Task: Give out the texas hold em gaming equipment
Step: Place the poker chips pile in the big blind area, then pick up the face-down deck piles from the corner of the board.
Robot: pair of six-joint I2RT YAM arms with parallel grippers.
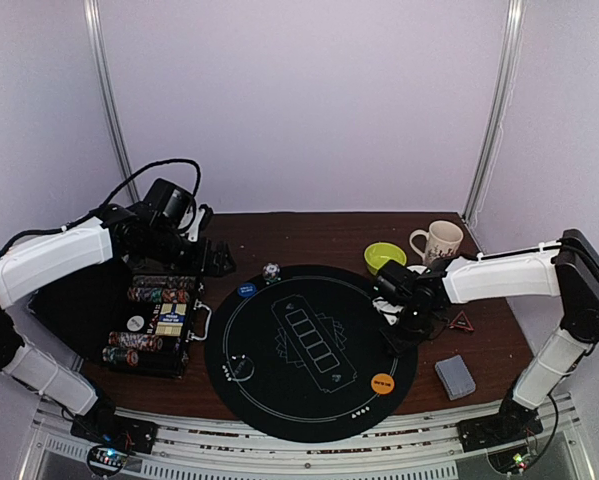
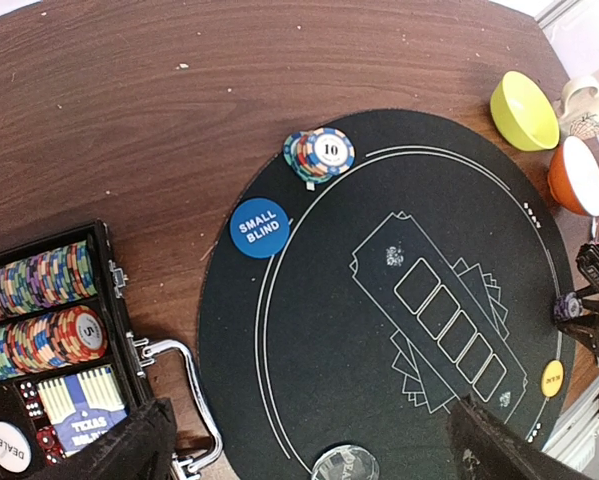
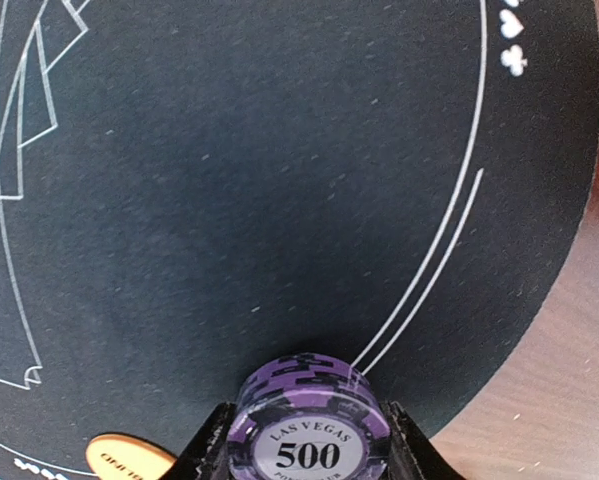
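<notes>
Purple 500 chip stack (image 3: 309, 425) fills the bottom of the right wrist view, clamped between the right gripper (image 3: 307, 445) fingers at the black mat (image 3: 229, 200) edge; orange disc (image 3: 129, 460) at lower left. Left wrist view: left gripper (image 2: 314, 440) is spread wide, holding nothing, above the mat. The open case (image 2: 109, 270) at left holds chip rows (image 2: 44, 310), a Texas hold'em deck box (image 2: 79, 412), red dice (image 2: 41, 437) and a white dealer button (image 2: 7, 445). Blue small-blind disc (image 2: 259, 228) and a 10-topped chip stack (image 2: 319, 155) sit at the mat's edge. Top view: left arm (image 1: 59, 255) reaches over the case, right arm (image 1: 499, 275) bends inward, wrist pointing down at the mat's right edge. Grey-blue card deck (image 1: 455, 376) and red triangle (image 1: 462, 321) lie on the table beside it.
</notes>
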